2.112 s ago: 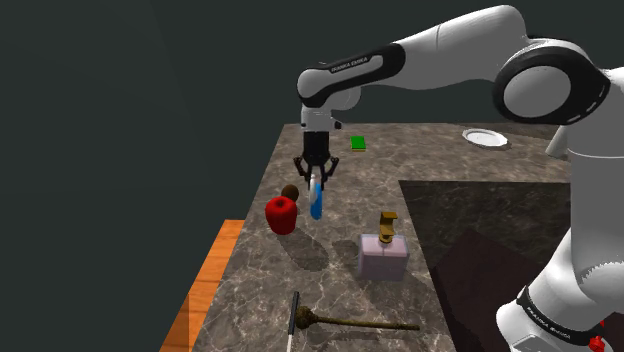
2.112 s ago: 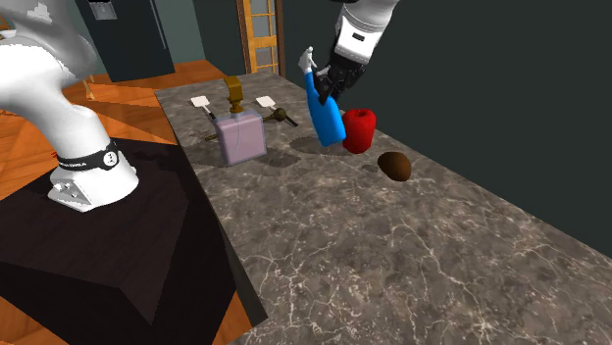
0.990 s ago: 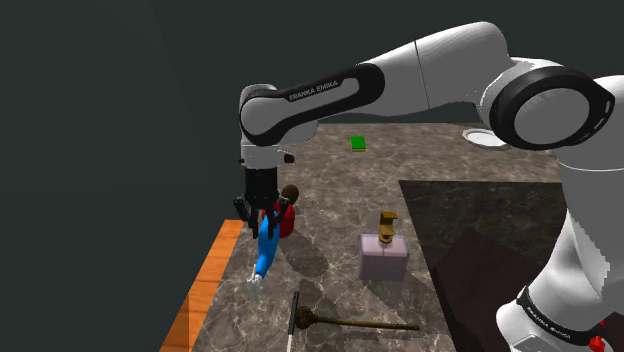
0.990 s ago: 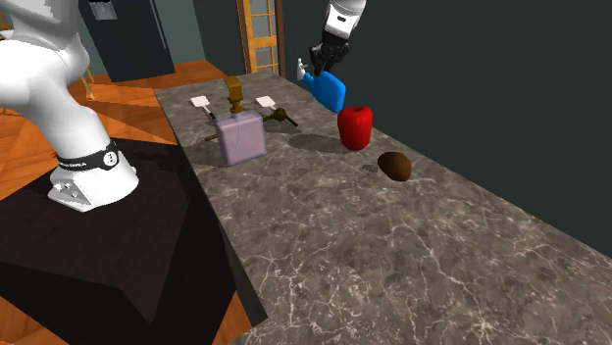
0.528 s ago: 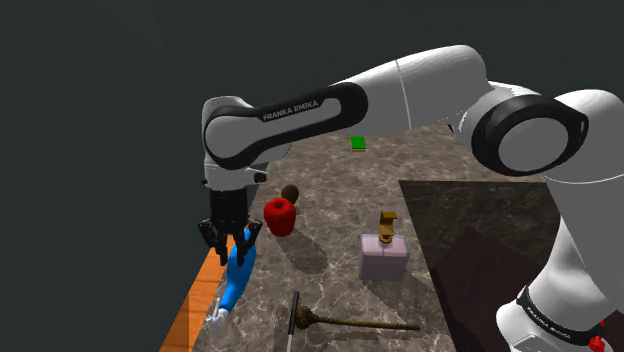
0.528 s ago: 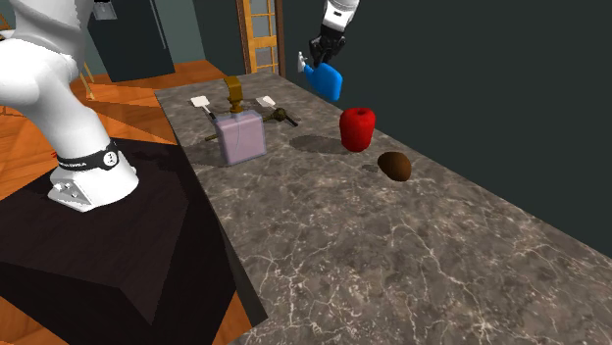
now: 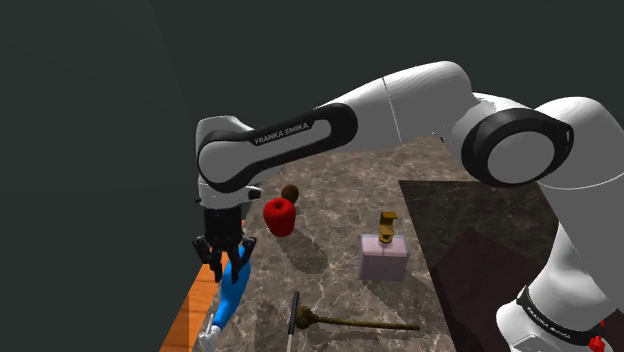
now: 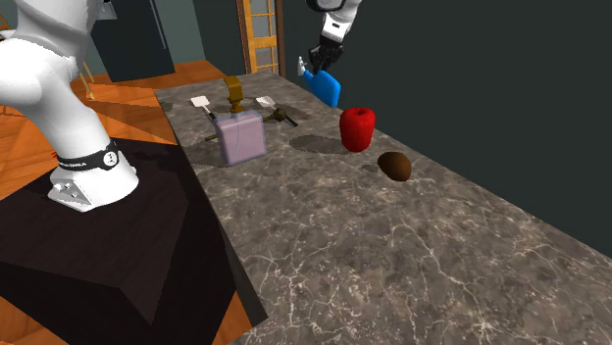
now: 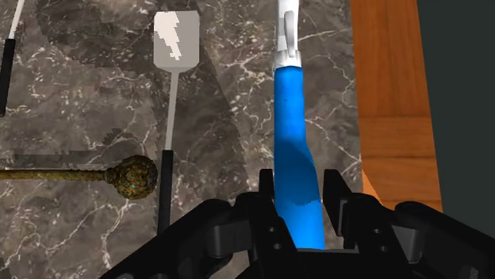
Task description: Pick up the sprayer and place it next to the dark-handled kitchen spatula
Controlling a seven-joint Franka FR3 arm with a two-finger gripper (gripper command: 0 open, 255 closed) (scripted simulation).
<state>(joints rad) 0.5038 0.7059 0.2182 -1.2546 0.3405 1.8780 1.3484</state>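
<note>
The black two-finger claw [image 9: 300, 190] clasps the blue, white-nozzled sprayer bottle [image 9: 289, 119]. It should lower gently and let go beside the dark-handled, white-bladed spatula [image 9: 171, 111] lying alongside the claw.

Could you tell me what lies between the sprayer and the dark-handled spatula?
Just bare marbled counter, in the wrist view, separates sprayer from spatula.

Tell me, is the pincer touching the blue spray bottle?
Touching. In the wrist view the pincer clasps the blue spray bottle between its black fingers, with no gap either side.
</note>
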